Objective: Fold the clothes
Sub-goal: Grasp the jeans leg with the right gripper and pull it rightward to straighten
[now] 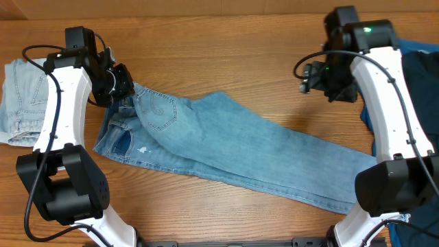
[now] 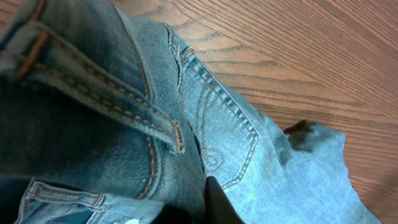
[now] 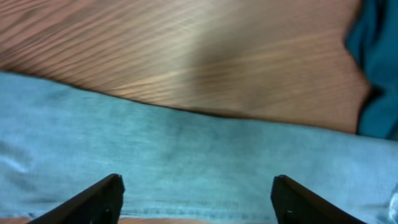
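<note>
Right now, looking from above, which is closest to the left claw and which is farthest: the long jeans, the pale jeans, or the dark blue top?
1. Long jeans: the left claw is pinching their waistband, so they touch.
2. Pale jeans: a pile close by, at the far left.
3. Dark blue top: way across, at the far right.
</note>
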Robot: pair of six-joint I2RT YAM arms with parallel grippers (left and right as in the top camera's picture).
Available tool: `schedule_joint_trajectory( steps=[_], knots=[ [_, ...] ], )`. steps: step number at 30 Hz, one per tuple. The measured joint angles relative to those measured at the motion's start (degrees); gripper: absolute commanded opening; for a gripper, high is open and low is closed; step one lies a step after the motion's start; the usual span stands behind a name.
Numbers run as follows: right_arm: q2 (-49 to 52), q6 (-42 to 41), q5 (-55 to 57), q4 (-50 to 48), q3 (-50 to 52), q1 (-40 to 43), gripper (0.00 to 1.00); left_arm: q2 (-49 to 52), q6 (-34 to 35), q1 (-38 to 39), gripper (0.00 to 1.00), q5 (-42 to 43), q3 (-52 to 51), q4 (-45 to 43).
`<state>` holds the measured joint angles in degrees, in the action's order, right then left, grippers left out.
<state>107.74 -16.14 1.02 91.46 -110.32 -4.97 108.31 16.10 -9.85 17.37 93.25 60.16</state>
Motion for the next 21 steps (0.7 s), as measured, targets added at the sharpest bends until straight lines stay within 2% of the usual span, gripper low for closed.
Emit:
schedule_joint_trajectory(
  steps=[1,3,4,7,11,18,21],
  knots=[
    [0.0,-1.2,0.1,0.8,0.0,1.2,0.72,0.0,-0.2,0.0,0.04,0.0,0.0,0.0],
    [0.0,-3.8,0.0,3.7,0.0,4.0,0.44,0.0,-0.3,0.0,0.07,-0.2,0.0,-0.3],
    [0.0,-4.6,-0.1,4.6,0.0,5.1,0.04,0.0,-0.6,0.0,0.08,-0.5,0.0,-0.4],
    [0.0,-5.9,-1.0,5.5,1.7,7.5,0.04,0.0,-1.1,0.0,0.09,-1.6,0.0,-0.6],
    [0.0,-6.2,-1.3,3.3,12.6,7.9,0.04,0.0,-1.4,0.0,0.12,-2.2,0.0,-0.6],
    [-0.3,-8.3,-1.7,-8.5,35.3,8.0,0.04,0.0,-1.6,0.0,0.15,-2.6,-0.1,-0.8],
    [-0.8,-8.8,-1.7,-13.2,40.8,8.0,0.04,0.0,-1.7,0.0,0.15,-2.7,-0.2,-0.8]
  ],
)
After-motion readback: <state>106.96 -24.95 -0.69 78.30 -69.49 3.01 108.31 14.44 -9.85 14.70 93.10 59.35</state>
